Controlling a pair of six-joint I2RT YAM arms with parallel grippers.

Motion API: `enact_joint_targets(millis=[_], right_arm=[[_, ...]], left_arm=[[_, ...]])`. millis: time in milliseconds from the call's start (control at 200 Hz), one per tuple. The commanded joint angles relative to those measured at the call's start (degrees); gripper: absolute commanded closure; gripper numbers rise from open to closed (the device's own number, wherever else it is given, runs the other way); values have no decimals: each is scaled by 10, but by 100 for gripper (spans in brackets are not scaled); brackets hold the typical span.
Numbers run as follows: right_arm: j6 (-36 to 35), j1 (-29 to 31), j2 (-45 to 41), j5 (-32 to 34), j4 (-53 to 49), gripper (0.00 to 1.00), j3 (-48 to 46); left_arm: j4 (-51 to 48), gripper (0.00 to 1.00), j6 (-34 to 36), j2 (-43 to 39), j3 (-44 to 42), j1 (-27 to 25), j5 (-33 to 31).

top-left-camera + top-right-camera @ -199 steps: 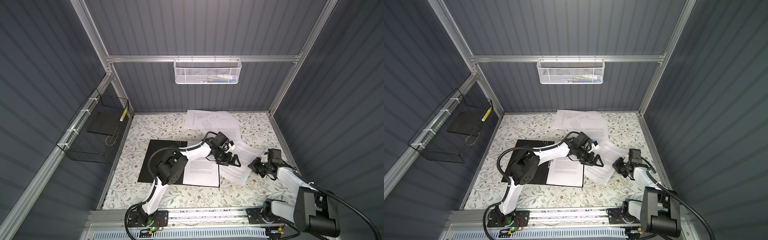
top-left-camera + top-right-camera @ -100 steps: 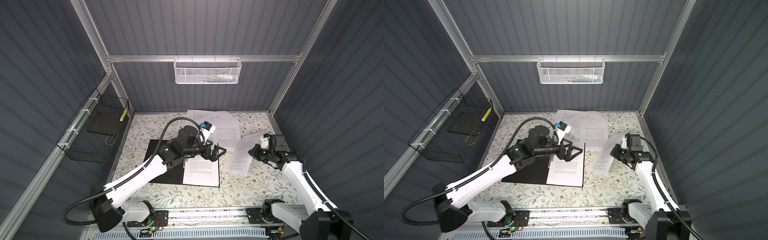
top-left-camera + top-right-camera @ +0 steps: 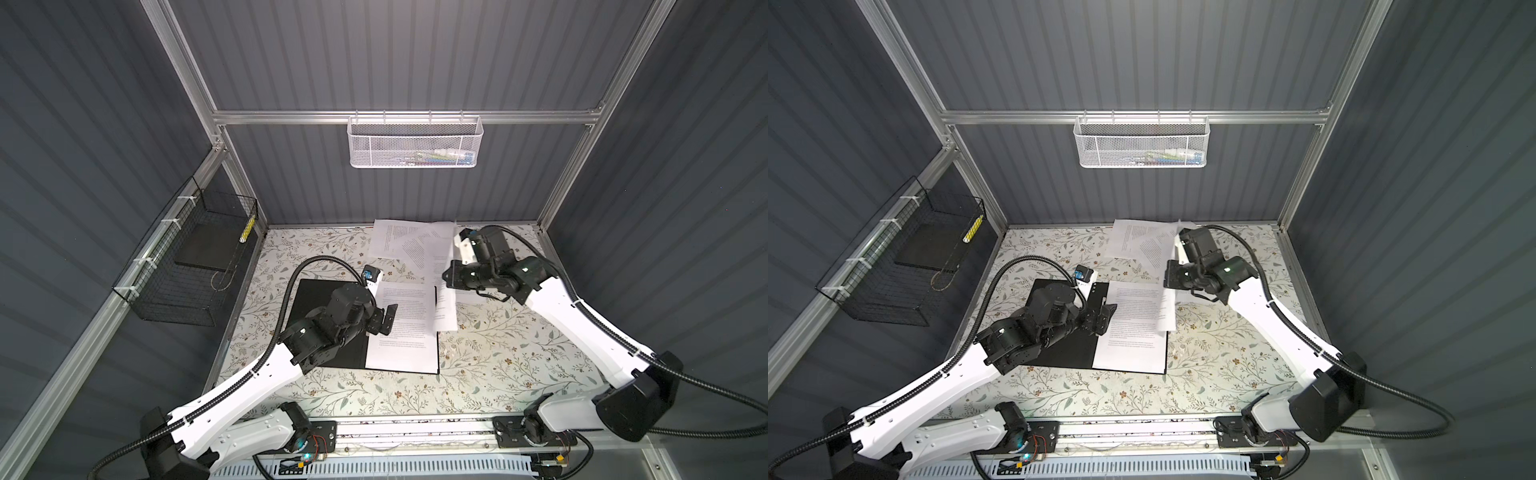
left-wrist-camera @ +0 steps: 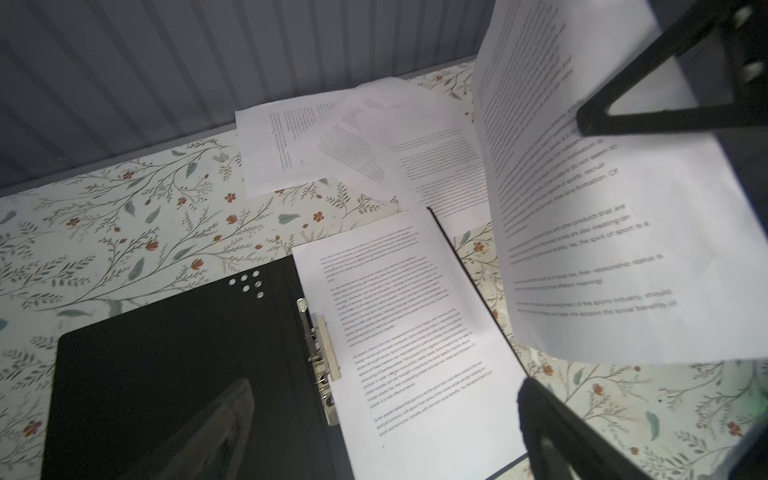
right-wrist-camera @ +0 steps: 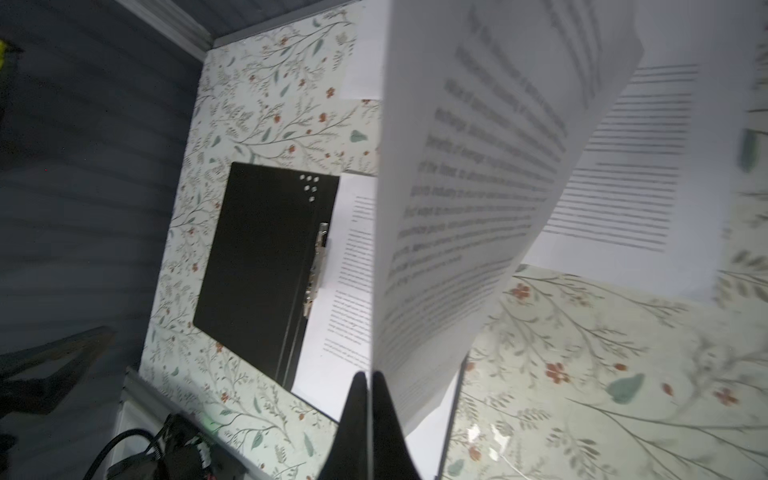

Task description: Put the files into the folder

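Observation:
The folder (image 3: 311, 291) (image 3: 1059, 353) (image 4: 166, 353) (image 5: 257, 249) lies open on the table, black inside up, metal clip (image 4: 320, 353) at its spine. One sheet (image 3: 407, 332) (image 3: 1133, 345) (image 4: 407, 332) (image 5: 345, 291) of the files rests on its right half. My right gripper (image 3: 446, 278) (image 3: 1167, 278) (image 5: 368, 382) is shut on another sheet (image 3: 446, 316) (image 3: 1167, 311) (image 4: 602, 249) (image 5: 478, 187), which hangs limp over the folder's right edge. My left gripper (image 3: 384, 320) (image 3: 1104, 318) (image 4: 386, 386) hovers open and empty above the spine. More loose files (image 3: 395, 241) (image 3: 1133, 241) (image 4: 291, 141) lie overlapped by the back wall.
A white mesh basket (image 3: 413, 145) hangs on the back wall and a black wire basket (image 3: 195, 257) on the left wall. The floral table cover (image 3: 519, 353) stretches to the right of the folder. Grey panels close in three sides.
My right gripper has lifted a sheet off the table and carried it left to the folder's right edge. My left gripper has risen and drawn back left over the spine.

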Motion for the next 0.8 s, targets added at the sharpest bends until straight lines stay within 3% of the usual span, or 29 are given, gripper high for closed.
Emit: enact_joint_targets(millis=[0, 35, 210, 330, 555, 795], right_arm=[[56, 25, 14, -84, 86, 100, -4], [70, 24, 16, -119, 112, 100, -15], [107, -30, 8, -160, 188, 100, -127], [101, -58, 26, -145, 208, 100, -228], [90, -20, 93, -106, 226, 100, -288], [152, -11, 110, -98, 275, 100, -316]], left_arm=[[-10, 0, 16, -4, -22, 2, -43], [4, 0, 21, -7, -25, 2, -38], [16, 0, 26, -8, -29, 3, -10], [11, 0, 27, 3, -26, 3, 3], [10, 0, 26, 15, -25, 5, 12], [4, 0, 25, 35, -22, 5, 46]])
